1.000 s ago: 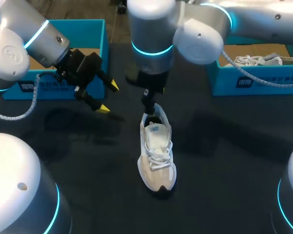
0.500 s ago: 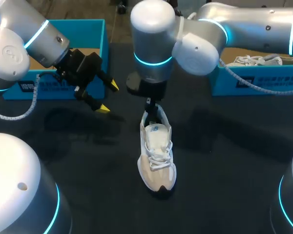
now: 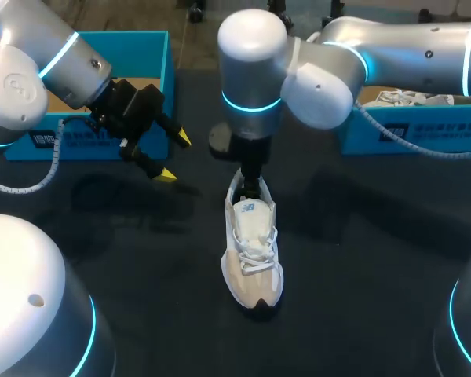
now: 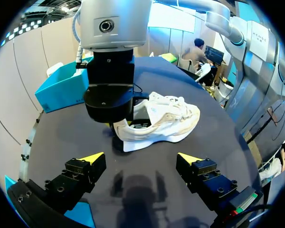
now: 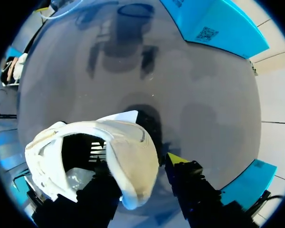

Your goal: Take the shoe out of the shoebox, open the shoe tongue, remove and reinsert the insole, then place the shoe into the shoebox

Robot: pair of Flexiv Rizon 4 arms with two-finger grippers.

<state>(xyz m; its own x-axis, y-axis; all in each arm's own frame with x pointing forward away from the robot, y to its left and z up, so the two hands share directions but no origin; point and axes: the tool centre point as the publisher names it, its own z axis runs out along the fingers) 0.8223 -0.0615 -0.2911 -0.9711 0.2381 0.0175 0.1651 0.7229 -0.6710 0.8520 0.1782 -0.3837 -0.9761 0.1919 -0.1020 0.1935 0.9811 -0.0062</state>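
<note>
Right gripper down at heel of shoe, fingers apart, straddling heel collar: one inside opening, outer finger just clear of heel. Shoe upright on sole at middle of table, toe toward near edge. Left gripper spread wide, holding nothing, near blue shoebox at far left corner. Second box at far right, second shoe inside.

No words can be read. The left shoebox has a dark label on its front wall, too blurry to make out. The right shoebox has one too. The shoe has a small blue mark on its tongue.
</note>
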